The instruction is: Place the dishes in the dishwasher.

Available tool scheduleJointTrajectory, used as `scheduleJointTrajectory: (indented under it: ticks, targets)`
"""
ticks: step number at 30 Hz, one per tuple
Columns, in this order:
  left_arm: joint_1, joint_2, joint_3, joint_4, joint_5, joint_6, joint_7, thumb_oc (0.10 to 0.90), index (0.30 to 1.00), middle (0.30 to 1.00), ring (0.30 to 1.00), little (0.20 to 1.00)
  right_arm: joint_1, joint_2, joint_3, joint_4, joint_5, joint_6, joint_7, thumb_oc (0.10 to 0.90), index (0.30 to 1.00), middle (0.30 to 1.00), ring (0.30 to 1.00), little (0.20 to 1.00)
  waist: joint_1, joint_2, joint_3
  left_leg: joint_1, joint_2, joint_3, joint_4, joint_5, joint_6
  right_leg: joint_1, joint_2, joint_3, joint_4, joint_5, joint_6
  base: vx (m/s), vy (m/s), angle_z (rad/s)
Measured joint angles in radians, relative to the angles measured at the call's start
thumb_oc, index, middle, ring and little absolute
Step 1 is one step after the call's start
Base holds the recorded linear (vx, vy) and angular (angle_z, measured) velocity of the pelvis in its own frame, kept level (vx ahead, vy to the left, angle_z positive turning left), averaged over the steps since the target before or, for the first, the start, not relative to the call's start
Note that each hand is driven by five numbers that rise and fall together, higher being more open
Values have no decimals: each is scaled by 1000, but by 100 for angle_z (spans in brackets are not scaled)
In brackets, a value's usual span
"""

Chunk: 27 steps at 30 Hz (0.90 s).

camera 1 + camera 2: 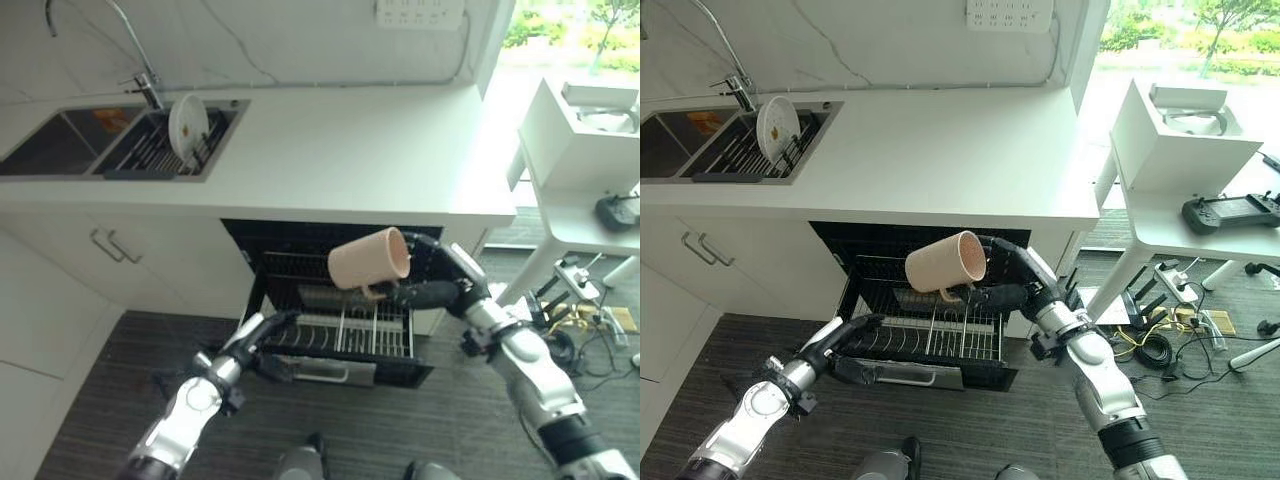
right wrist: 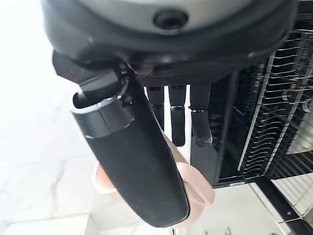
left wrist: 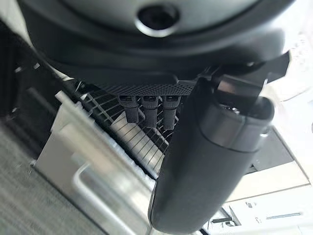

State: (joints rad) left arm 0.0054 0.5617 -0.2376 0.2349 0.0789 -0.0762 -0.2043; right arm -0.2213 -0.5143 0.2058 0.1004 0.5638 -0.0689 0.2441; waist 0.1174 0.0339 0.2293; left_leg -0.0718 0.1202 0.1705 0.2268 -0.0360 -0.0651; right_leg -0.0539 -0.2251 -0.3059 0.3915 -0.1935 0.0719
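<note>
My right hand (image 1: 440, 290) is shut on the handle of a pale pink mug (image 1: 368, 258), which lies tipped on its side in the air. The mug hangs above the pulled-out dishwasher rack (image 1: 345, 335). Past the thumb (image 2: 132, 161) in the right wrist view, the mug (image 2: 195, 191) shows pink. My left hand (image 1: 835, 340) reaches the rack's front left corner with fingers straight, hovering near the wire rim above the silver front panel (image 1: 330, 372). A white plate (image 1: 188, 127) stands upright in the drying rack (image 1: 150, 150) in the sink.
The dishwasher opening (image 1: 300, 240) sits under the white counter (image 1: 350, 140). The sink (image 1: 50, 145) and tap (image 1: 145, 85) are at the far left. At the right stands a white table (image 1: 1170, 225) carrying a controller (image 1: 1230, 210), with cables (image 1: 1160, 340) on the floor below.
</note>
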Motion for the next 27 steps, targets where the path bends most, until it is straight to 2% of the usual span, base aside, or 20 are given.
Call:
scheduleJointTrajectory:
  ticks: [3, 8, 10, 16, 22, 23, 27]
  targets:
    - [-8, 0, -2, -20, -31, -36, -3, 800, 900, 900, 900, 900, -12, 9, 28, 0, 0, 0, 37, 400, 300, 300, 300, 300, 0, -3, -2, -1, -1, -6, 6, 0, 0, 5, -2, -6, 0, 0, 0, -16, 10, 7]
    - [-72, -1, -2, -41, -34, -52, 18, 800, 900, 900, 900, 900, -15, 11, 59, -2, -1, 0, 65, 400, 300, 300, 300, 300, 0, -3, -13, -6, -2, -9, 11, -1, 2, 4, -4, -7, 6, 0, 0, -3, 3, 1]
    - [-80, -1, -1, -48, -34, -56, 41, 800, 900, 900, 900, 900, -15, 11, 58, -3, -1, 0, 64, 400, 300, 300, 300, 300, -2, -3, -32, -13, -2, -9, 12, -1, 2, -3, -5, -7, 7, 0, 0, 0, 0, 0]
    - [-84, -3, -1, -47, -23, -56, 73, 800, 900, 900, 900, 900, -15, 6, 53, -3, -1, 0, 60, 400, 300, 300, 300, 300, -5, -3, -42, -13, -2, -8, 14, -1, 2, -4, -5, -6, 7, 0, 0, 8, 5, 0]
    - [-82, -1, -1, -47, 6, -56, 87, 800, 900, 900, 900, 900, -13, 19, 46, 29, -1, 0, -5, 400, 300, 300, 300, 300, -4, -4, -42, -13, -2, -7, 12, -1, 3, -3, -5, -7, 7, 0, 0, 54, 22, 0]
    - [-74, -2, 0, -48, 6, -55, 87, 800, 900, 900, 900, 900, 6, 47, 33, 59, -1, 0, -37, 400, 300, 300, 300, 300, -3, -4, -42, -13, -2, -7, 12, -2, 4, -3, -6, -7, 7, 0, 0, 58, 21, 1]
    - [-45, -2, 0, -48, 12, -48, 87, 800, 900, 900, 900, 900, 73, 58, 31, 63, -3, 0, -85, 400, 300, 300, 300, 300, -5, -4, -42, -14, -4, -6, 11, -3, 6, -3, -7, -7, 5, 0, 0, 51, 21, 0]
